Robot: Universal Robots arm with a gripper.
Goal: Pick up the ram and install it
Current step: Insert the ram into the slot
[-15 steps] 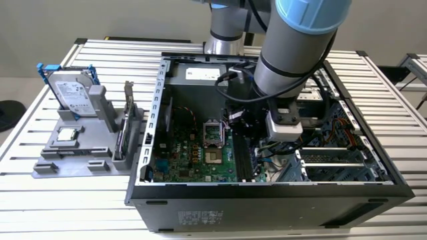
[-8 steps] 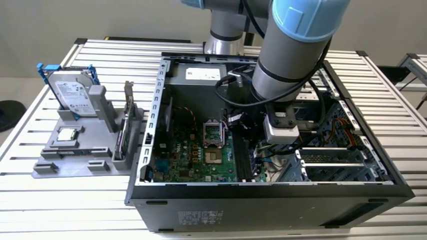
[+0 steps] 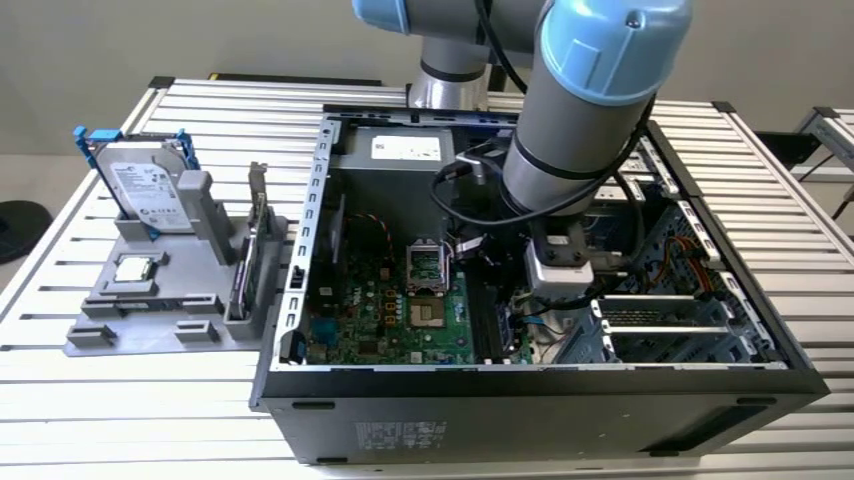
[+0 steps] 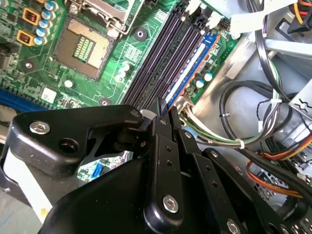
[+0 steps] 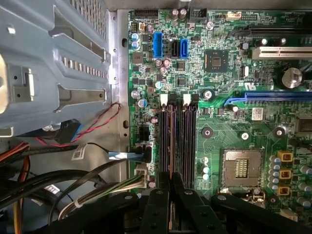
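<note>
Exterior view, my tool: my black two-finger gripper (image 3: 538,318) hangs low inside the open black metal computer case (image 3: 310,200), right of centre in the frame, over the right edge of the green motherboard (image 3: 387,320).
Second wrist view, the task's thing: the long, thin blue-edged circuit-board ram (image 4: 192,66) is held just above the black memory slots (image 4: 161,58), running from upper right towards frame centre.
Second wrist view, my grip: narrow, fingertips pinched on the stick's middle.
First wrist view, alignment: my gripper sits at bottom centre, in line with the slots; the silver square processor socket (image 5: 242,168) lies lower right.
Step in hand: by my judgement, seating the stick.
What it calls for: a straight, even press, keeping the board upright.
</note>
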